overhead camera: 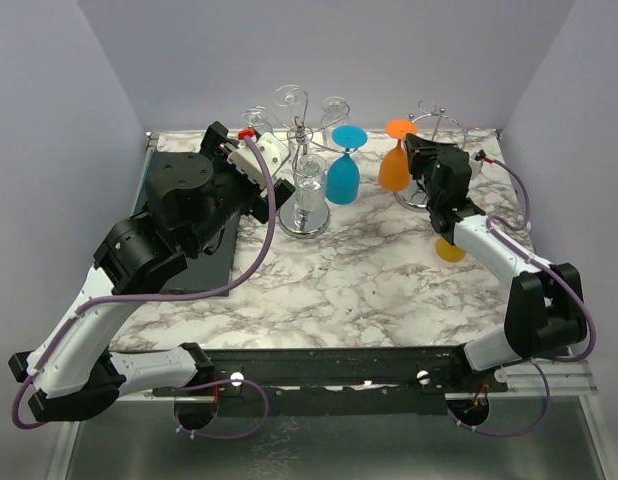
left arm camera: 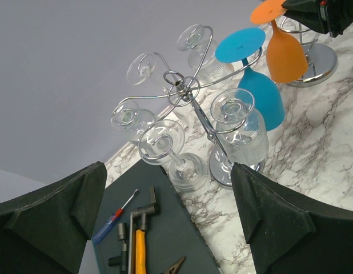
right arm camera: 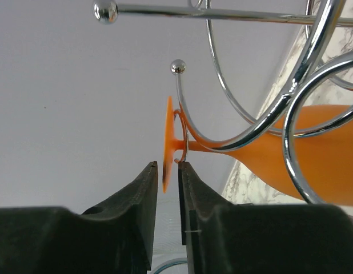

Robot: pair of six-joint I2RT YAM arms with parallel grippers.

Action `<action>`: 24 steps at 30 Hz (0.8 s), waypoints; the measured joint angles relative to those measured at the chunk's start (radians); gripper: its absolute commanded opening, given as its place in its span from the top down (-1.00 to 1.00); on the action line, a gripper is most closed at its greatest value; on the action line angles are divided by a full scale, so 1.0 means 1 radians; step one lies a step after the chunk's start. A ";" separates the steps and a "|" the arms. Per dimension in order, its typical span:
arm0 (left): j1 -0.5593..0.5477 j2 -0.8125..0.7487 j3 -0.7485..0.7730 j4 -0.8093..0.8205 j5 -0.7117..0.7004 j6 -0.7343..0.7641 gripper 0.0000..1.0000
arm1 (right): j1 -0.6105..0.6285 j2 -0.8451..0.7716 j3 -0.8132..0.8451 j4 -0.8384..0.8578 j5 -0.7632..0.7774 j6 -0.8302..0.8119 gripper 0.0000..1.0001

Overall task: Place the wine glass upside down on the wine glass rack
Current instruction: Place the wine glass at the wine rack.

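The orange wine glass [overhead camera: 394, 165] hangs upside down on the right chrome rack [overhead camera: 441, 122], its stem in a wire hook [right arm camera: 182, 134]. It also shows in the left wrist view [left arm camera: 285, 54] and the right wrist view [right arm camera: 302, 154]. My right gripper [overhead camera: 417, 152] is at its foot [right arm camera: 167, 142]. The jaws [right arm camera: 167, 168] straddle the foot's edge, with a thin gap on each side. My left gripper [overhead camera: 254, 170] is wide open and empty [left arm camera: 171, 211] beside the left rack.
The left chrome rack [overhead camera: 302, 130] holds several clear glasses and a blue glass [overhead camera: 342, 175], and stands on a round base [left arm camera: 222, 168]. A dark tray [left arm camera: 165, 240] holds a screwdriver and tools. A second orange object [overhead camera: 449, 248] lies under the right arm.
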 measured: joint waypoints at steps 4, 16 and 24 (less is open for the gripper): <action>0.000 0.000 -0.001 0.000 0.000 0.000 -0.98 | -0.001 -0.014 -0.010 -0.018 0.003 -0.003 0.34; 0.000 0.000 -0.001 0.000 0.000 0.000 -0.98 | -0.001 -0.073 -0.010 -0.120 -0.007 -0.062 -0.16; 0.000 -0.011 -0.020 0.003 0.001 -0.004 -0.98 | -0.002 -0.246 0.025 -0.434 -0.087 -0.346 -0.38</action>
